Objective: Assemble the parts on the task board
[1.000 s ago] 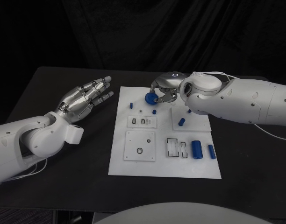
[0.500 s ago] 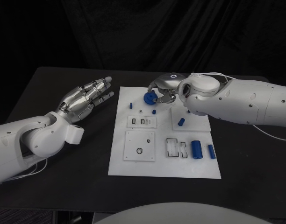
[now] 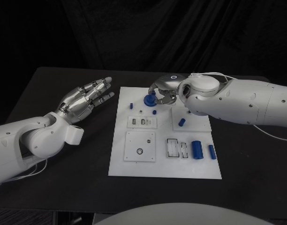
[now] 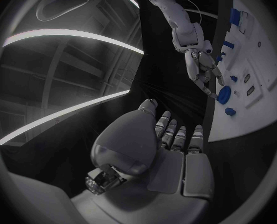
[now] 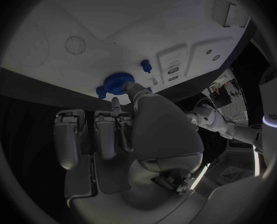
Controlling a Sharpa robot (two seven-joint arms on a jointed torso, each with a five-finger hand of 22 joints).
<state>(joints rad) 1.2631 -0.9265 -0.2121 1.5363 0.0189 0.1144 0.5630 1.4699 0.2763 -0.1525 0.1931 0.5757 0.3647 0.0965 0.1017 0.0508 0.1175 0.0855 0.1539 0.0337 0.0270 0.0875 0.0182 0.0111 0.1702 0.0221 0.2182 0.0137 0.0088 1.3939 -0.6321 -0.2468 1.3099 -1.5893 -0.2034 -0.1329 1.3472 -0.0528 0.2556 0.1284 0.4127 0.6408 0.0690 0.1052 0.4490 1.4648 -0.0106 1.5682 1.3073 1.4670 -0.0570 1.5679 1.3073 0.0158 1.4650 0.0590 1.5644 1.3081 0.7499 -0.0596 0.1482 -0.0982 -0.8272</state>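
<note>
The right hand (image 3: 165, 89) was over the far edge of the task board (image 3: 165, 171), its fingers closed on a round blue part (image 3: 150, 100) shaped like a small toothed wheel; in the right wrist view the same wheel (image 5: 118, 82) sat at the fingertips (image 5: 115, 104) against the thumb, close over the white plate (image 5: 113, 30), though whether it touched the plate could not be told; the left wrist view showed the wheel (image 4: 224, 94) at the ends of the right hand's fingers (image 4: 203, 79) above the board (image 4: 250, 119). The left hand (image 3: 86, 99) hovered over the black table (image 3: 62, 187) just left of the board, palm turned inward and fingers stretched out and apart, holding nothing; its own wrist view showed that hand (image 4: 169, 149) flat and open in the same way. On the board lay other blue parts: a small peg (image 3: 131, 106) near the far left corner, another small peg (image 3: 155, 112) just beside the held wheel, a short peg (image 3: 182, 122) on a raised white square (image 3: 191, 118), a thick cylinder (image 3: 197, 150) and a thinner one (image 3: 212, 152) side by side near the right edge; two more raised white blocks (image 3: 142, 146) with slots stood on the left half of the board.
</note>
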